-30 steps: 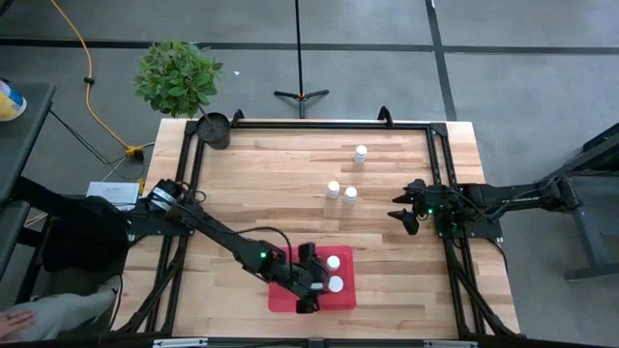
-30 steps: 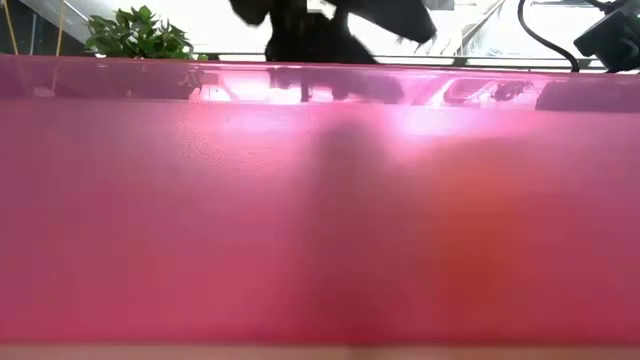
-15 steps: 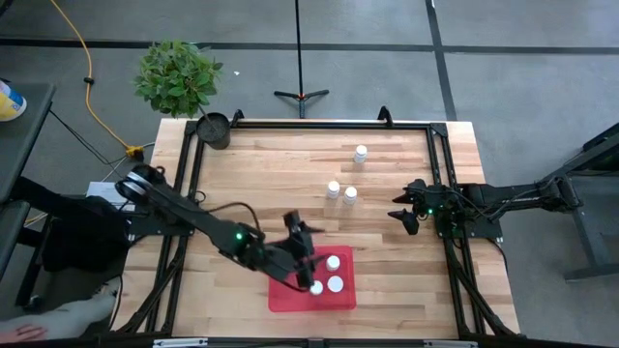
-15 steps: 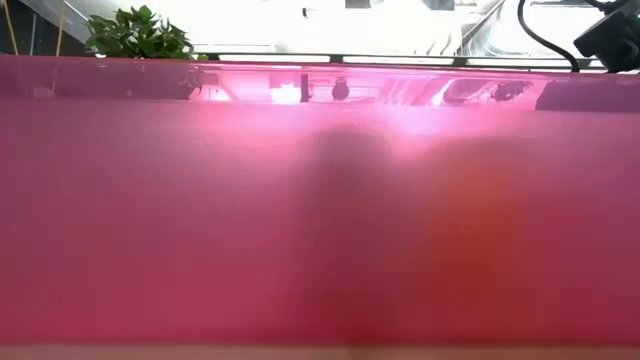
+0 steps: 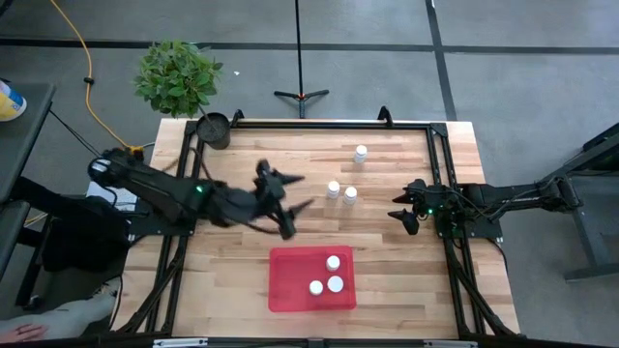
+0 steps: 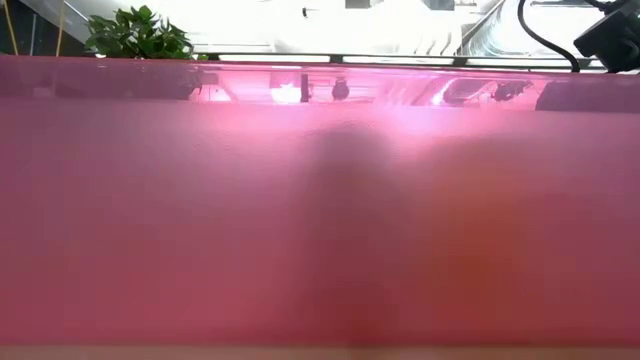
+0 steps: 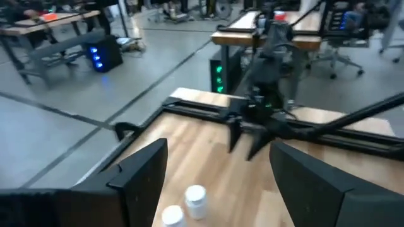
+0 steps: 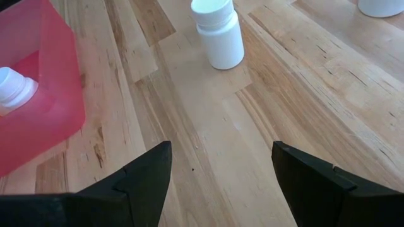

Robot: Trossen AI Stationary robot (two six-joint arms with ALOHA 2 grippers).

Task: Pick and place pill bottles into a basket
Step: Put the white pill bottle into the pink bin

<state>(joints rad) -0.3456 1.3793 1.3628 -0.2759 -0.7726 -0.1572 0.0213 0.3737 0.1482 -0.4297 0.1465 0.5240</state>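
Red basket (image 6: 150,220) wall across view

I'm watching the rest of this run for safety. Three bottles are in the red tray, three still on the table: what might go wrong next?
1. Two bottles stand close together; if the open left hand reaches for one, it may well tip the other.
2. The right hand waits just beyond that pair, so the arms could crowd each other.
3. The tray is only about bottle-high; a drop near its rim might bounce out.

Three pill bottles (image 5: 325,276) in basket (image 5: 288,290); three bottles (image 5: 346,180) on table (image 5: 242,164) behind.
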